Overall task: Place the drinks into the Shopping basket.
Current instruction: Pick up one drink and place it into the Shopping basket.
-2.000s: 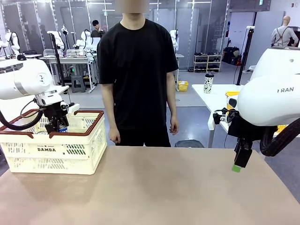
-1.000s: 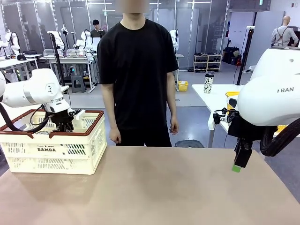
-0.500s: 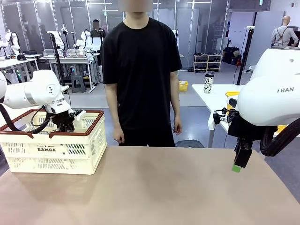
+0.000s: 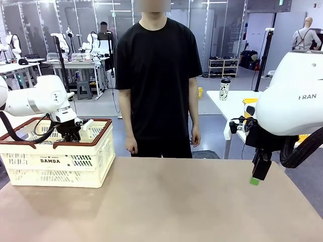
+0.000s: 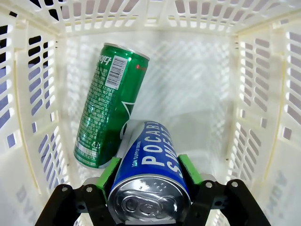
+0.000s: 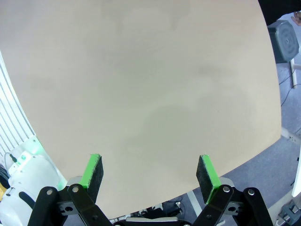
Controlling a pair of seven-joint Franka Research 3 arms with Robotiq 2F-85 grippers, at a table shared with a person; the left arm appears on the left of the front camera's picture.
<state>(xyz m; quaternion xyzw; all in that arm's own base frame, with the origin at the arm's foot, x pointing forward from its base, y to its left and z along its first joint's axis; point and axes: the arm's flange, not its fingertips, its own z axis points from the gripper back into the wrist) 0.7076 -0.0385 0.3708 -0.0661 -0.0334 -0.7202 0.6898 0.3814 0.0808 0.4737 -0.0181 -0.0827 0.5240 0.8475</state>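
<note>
Left hand: down inside the Shopping basket, green pads clamped on a blue Pocari Sweat can (lid towards the wrist).
Green can: lying just beyond that hand, tilted against the basket wall.
Right hand: fingers spread wide, nothing held, above the bare counter.

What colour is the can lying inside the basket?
Green, best seen in the left wrist view.

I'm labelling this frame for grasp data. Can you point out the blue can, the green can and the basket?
blue Pocari Sweat can (image 5: 153,157): left wrist view, on its lettered side.
green can (image 5: 106,106): left wrist view, mid-body.
Shopping basket (image 4: 60,169): front view, on its front lattice wall.
</note>
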